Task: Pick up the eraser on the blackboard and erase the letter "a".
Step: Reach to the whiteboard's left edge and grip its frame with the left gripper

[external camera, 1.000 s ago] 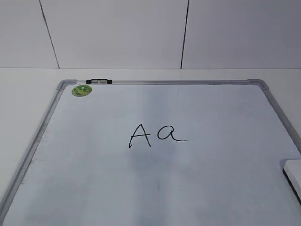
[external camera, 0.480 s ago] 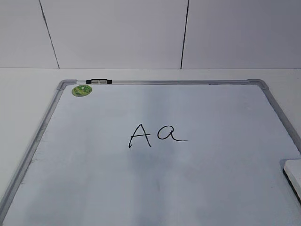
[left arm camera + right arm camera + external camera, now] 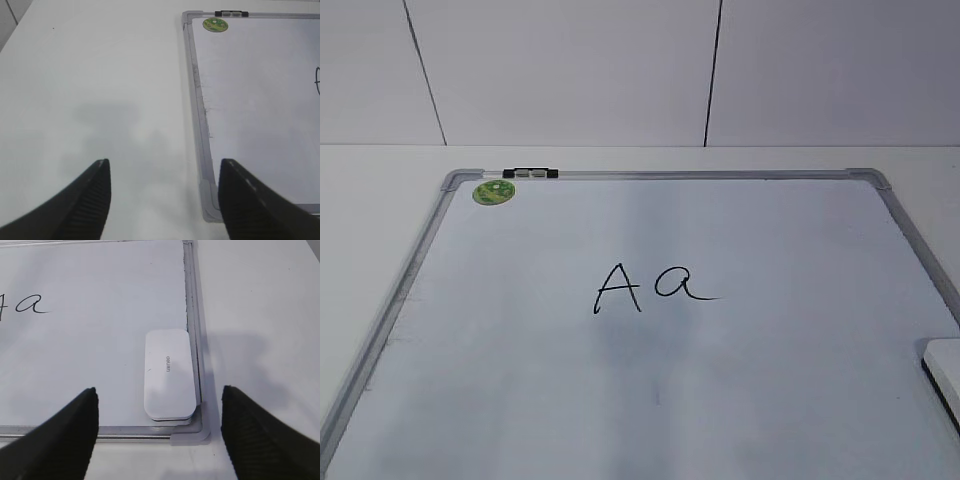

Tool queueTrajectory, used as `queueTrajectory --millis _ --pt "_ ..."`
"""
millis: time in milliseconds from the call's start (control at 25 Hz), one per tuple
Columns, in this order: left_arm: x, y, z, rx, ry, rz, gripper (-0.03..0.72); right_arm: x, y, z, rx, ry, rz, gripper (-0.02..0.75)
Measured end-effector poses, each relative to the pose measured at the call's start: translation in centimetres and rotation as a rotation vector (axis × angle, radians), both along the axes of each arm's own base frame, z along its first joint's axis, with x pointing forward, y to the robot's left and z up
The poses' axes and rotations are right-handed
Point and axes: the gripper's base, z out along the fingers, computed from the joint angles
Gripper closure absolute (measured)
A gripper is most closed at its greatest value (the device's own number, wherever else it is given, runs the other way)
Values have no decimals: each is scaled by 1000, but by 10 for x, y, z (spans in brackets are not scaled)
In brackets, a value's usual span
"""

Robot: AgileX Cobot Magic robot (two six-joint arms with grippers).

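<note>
Now | I am holding my right hand (image 3: pixel 157 432) spread wide above the eraser (image 3: pixel 169 374) to fit around it | left hand (image 3: pixel 162 200) is waiting spread over the tabletop (image 3: pixel 100 75)

- The exterior view looks down at a slant across the blackboard (image 3: pixel 910 235) toward the wall at 12 o'clock.
- The left wrist view hangs above the counter (image 3: pixel 95 85), facing the board's left frame at 3 o'clock.
- The right wrist view sits close over the eraser (image 3: pixel 168 374).
- Exterior and right wrist views share the letter "a" (image 3: pixel 682 283).
</note>
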Motion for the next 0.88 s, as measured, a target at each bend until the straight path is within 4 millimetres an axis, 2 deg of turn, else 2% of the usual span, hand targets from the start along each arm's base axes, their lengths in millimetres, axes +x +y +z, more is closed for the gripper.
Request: queueTrajectory --millis 880 --pt "0 0 0 0 0 0 202 0 0 0 0 0 0 152"
